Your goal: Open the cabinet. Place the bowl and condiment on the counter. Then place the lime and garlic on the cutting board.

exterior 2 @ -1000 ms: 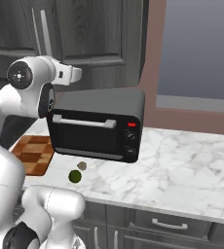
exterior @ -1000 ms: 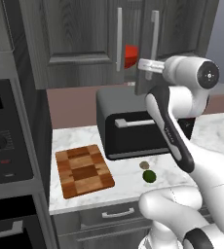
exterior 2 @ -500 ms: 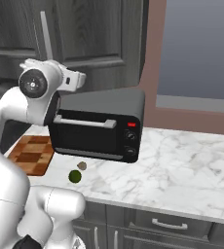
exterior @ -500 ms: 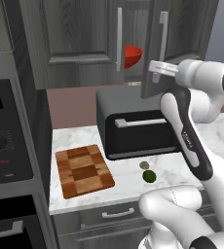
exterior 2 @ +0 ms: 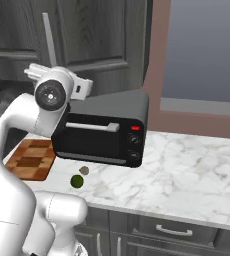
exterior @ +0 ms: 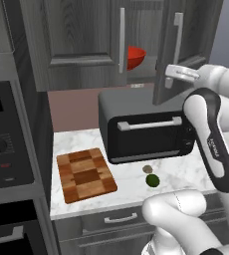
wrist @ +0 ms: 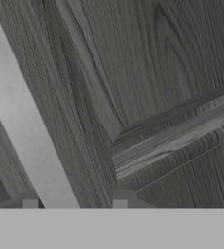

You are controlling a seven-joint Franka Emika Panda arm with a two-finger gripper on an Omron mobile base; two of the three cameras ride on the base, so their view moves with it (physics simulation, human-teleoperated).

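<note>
One cabinet (exterior: 106, 40) has its right door swung partly open, showing one red bowl (exterior: 135, 56) on the shelf inside. The claw (wrist: 75, 202) is open around that door's silver handle (wrist: 28, 141). Below, one toaster oven (exterior: 146, 127) backs the marble surface (exterior 2: 187, 165), where one cutting board (exterior: 85, 174), one lime (exterior: 153, 180) and one garlic (exterior: 148, 169) lie near the front edge.

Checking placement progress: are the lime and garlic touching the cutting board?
Apart. Left base view shows lime and garlic on bare counter, clear of the cutting board.
</note>
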